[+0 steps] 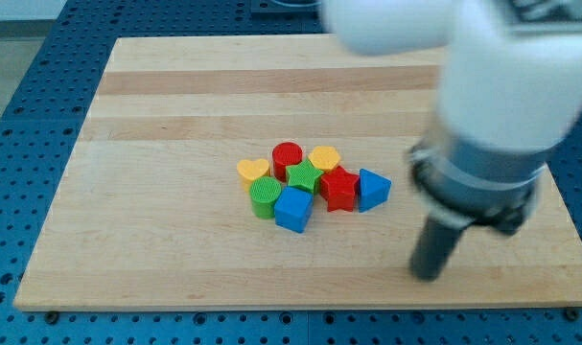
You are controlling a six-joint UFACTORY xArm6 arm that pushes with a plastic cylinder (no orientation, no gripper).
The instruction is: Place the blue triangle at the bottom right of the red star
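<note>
The blue triangle (373,189) lies on the wooden board (175,115), touching the right side of the red star (339,187). Both are at the right end of a tight cluster of blocks near the board's middle. My rod comes down from the big blurred arm at the view's right. My tip (427,275) rests on the board below and to the right of the blue triangle, well apart from it.
The cluster also holds a green star (303,175), a red cylinder (288,156), a yellow hexagon (324,157), a yellow heart (253,172), a green cylinder (266,196) and a blue cube (293,209). Blue perforated table surrounds the board.
</note>
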